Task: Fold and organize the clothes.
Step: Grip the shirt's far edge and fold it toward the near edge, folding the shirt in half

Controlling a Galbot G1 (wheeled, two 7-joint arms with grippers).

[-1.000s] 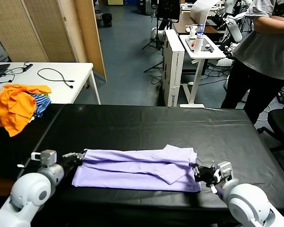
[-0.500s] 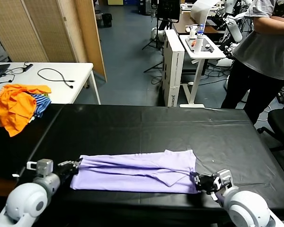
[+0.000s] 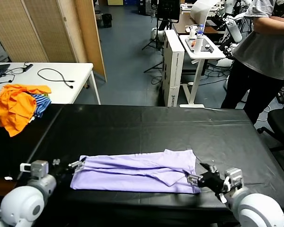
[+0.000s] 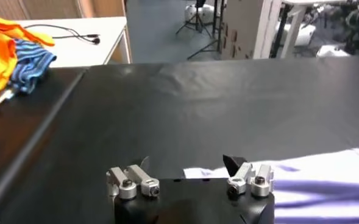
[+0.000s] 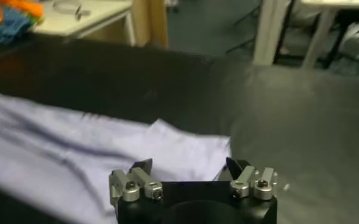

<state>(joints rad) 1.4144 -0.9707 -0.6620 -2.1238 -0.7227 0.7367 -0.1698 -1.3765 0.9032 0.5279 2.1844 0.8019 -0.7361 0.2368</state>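
The pale lavender short-sleeved T-shirt of thin soft cloth lies flat on the wide black surface, close to the near edge. It is folded into a long band, and its long way runs from left to right, right across in front of the robot. The left hand sits at the left end of the band, and its two fingers are spread wide apart with nothing between them. The corner of the shirt lies just beside it. The right hand sits at the right end, at the near corner, and its fingers are spread wide too, holding nothing. So each hand has one end of the shirt right by it, and neither one is nearer than the other. I think the shirt has one long fold in it now and still needs to be folded shorter. For that, one end would have to come over toward the other end, along the long way. Far off on the left, on a white table, there is a bright orange garment in a heap with a blue-and-white striped garment beside it. A person in a grey shirt stands past the far right of the surface.
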